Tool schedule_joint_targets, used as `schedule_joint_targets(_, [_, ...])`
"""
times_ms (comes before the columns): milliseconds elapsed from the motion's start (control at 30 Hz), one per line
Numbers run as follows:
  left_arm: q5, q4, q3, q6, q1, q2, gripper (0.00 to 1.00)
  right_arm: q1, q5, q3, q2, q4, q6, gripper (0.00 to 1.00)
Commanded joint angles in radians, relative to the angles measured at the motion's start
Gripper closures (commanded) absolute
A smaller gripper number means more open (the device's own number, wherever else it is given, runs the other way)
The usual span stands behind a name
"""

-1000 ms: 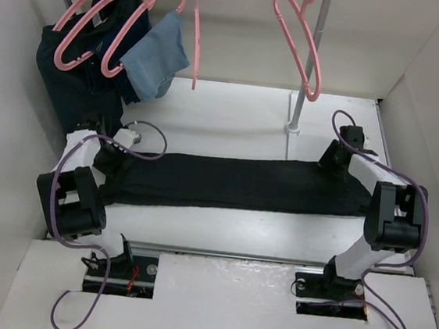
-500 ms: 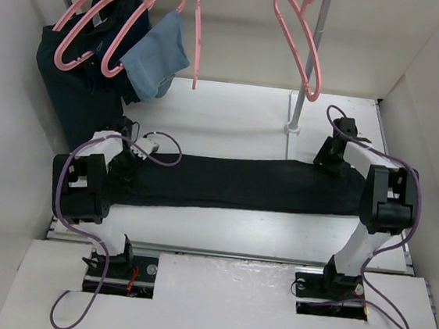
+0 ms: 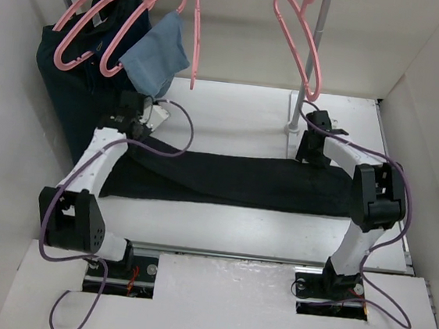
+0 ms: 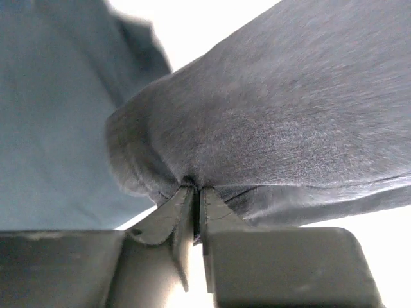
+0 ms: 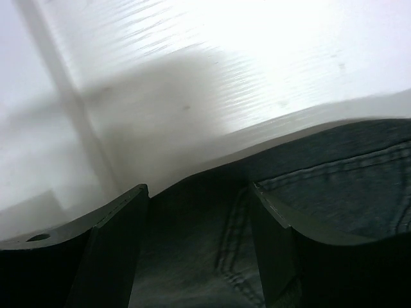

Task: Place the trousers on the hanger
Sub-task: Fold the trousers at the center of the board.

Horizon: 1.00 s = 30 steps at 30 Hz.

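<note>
A: Long, soft black fabric trousers [image 3: 233, 180] are laid lengthwise across the white tabletop [image 3: 233, 107]; the left end appears raised off it.

B: Noted. That end is pinched in the closed left tool [image 4: 194, 192]. The right tool [image 5: 199, 192] is set wide over the stitched end, with nothing gripped.

A: The empty thin pink plastic hanger [image 3: 299, 39] is hung behind, well apart.

B: Advised: the right tool is to be lowered and closed on a full fold, so both ends are lifted level.
</note>
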Motion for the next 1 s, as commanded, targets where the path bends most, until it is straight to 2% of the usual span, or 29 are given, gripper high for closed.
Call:
schedule_joint_targets(0, [-0.036,-0.028,-0.101,0.036,-0.095,0.008,0.92,0.027,0.044,0.045,-0.001,-0.007,-0.023,0.32])
schedule_joint_targets(100, [0.056,-0.182,-0.155,0.048,-0.106,0.093,0.68,0.064,0.033,0.045,-0.001,-0.007,-0.055,0.32])
schedule_joint_targets(133, [0.117,-0.25,-0.177,0.048,-0.095,0.109,0.54,0.079,0.033,0.036,-0.001,0.007,-0.078,0.32])
schedule_joint_targets(200, [0.179,-0.325,-0.177,0.103,-0.05,0.13,0.46,0.153,0.054,0.013,-0.04,0.045,-0.171,0.31])
schedule_joint_targets(300, [0.22,-0.465,-0.107,0.152,0.015,0.182,0.44,0.259,0.065,-0.01,-0.078,0.105,-0.256,0.26])
schedule_joint_targets(400, [0.231,-0.52,0.059,0.139,0.142,0.21,0.38,0.309,-0.011,-0.01,-0.107,0.134,-0.267,0.23])
schedule_joint_targets(433, [0.255,-0.52,0.111,0.139,0.228,0.222,0.38,0.309,-0.04,0.001,-0.118,0.149,-0.267,0.21])
schedule_joint_targets(467, [0.325,-0.52,0.215,0.139,0.271,0.222,0.38,0.319,-0.094,0.001,-0.118,0.159,-0.252,0.21])
schedule_joint_targets(567, [0.462,-0.52,0.349,0.123,0.427,0.251,0.39,0.329,-0.16,0.022,-0.106,0.173,-0.221,0.21])
schedule_joint_targets(633, [0.53,-0.52,0.418,0.065,0.472,0.287,0.39,0.338,-0.189,0.048,-0.087,0.182,-0.221,0.21])
schedule_joint_targets(733, [0.516,-0.52,0.357,0.027,0.468,0.338,0.41,0.368,-0.199,0.061,-0.054,0.182,-0.212,0.21])
schedule_joint_targets(833, [0.507,-0.52,0.197,0.109,0.397,0.26,0.34,0.392,-0.225,0.061,-0.054,0.182,-0.212,0.2])
schedule_joint_targets(967, [0.495,-0.442,0.055,0.108,0.305,0.164,0.29,0.403,-0.225,0.003,-0.054,0.192,-0.212,0.15])
